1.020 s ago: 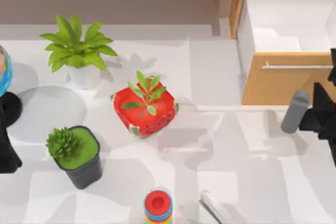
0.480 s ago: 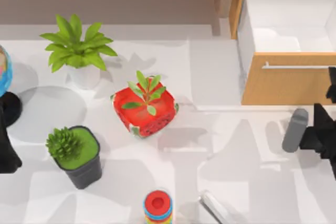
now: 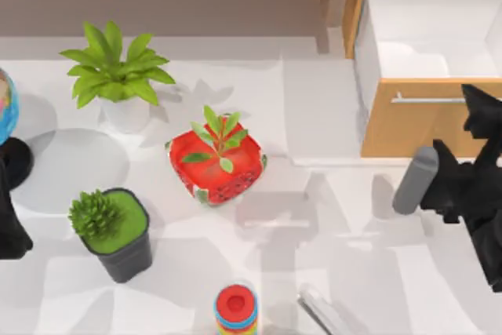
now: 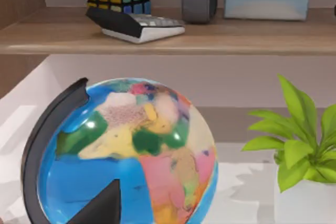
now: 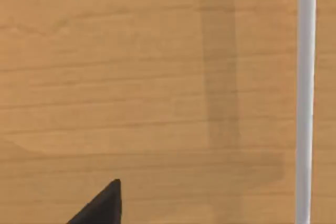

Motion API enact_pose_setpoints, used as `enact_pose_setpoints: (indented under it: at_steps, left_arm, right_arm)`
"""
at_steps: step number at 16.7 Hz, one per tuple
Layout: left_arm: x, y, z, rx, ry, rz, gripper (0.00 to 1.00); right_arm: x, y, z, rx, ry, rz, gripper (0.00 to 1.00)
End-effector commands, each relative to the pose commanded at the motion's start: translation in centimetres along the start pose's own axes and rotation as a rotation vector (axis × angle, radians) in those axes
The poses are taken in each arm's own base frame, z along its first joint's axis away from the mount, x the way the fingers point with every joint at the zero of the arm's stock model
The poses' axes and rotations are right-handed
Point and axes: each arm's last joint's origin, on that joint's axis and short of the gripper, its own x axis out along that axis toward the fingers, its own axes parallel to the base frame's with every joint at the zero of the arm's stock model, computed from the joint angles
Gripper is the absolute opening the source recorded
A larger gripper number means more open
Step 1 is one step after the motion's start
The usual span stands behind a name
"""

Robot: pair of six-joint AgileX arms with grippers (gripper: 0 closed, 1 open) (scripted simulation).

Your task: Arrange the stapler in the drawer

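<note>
My right wrist camera is a slim grey bar, held off the table just in front of the drawer's wooden front (image 3: 412,127). My right gripper (image 3: 431,186) is empty, coming in from the table's right edge. The drawer stands open at the back right, showing its white inside (image 3: 431,37) and a silver bar handle (image 3: 427,100). The right wrist view looks at the wooden front (image 5: 131,77) and the handle (image 5: 305,98) from close up. My left arm (image 3: 12,229) is parked at the left edge.
A red pot (image 3: 216,161) with a small plant sits mid-table. A white-potted plant (image 3: 118,76) and a dark pot (image 3: 116,233) stand to the left. A globe (image 4: 126,156) is at the far left, a ring stack (image 3: 236,309) and a pale slim object (image 3: 321,311) at the front edge.
My right gripper has moved leftward along the drawer's front. The arm now looks larger from above. The left arm has not moved.
</note>
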Motion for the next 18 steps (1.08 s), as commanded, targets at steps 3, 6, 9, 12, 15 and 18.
enact_pose_setpoints:
  at_steps: [3,6,9,12,15,18]
  left_arm:
    - [0.0,0.0,0.0,0.000,0.000,0.000,1.00]
    - [0.0,0.0,0.0,0.000,0.000,0.000,1.00]
    - [0.0,0.0,0.0,0.000,0.000,0.000,1.00]
    - [0.0,0.0,0.0,0.000,0.000,0.000,1.00]
    - [0.0,0.0,0.0,0.000,0.000,0.000,1.00]
    - [0.0,0.0,0.0,0.000,0.000,0.000,1.00]
  right_arm:
    - [0.7,-1.2,3.5,0.141,-0.102,0.030,1.00]
    - [1.1,-2.6,7.7,0.298,-0.200,0.125,1.00]
    - [0.7,-4.5,11.9,0.449,-0.267,0.273,1.00]
    - [-0.2,-6.5,15.4,0.580,-0.280,0.458,1.00]
    - [-1.3,-8.3,17.4,0.670,-0.207,0.678,1.00]
    - [-2.5,-9.8,17.9,0.721,-0.040,0.898,1.00]
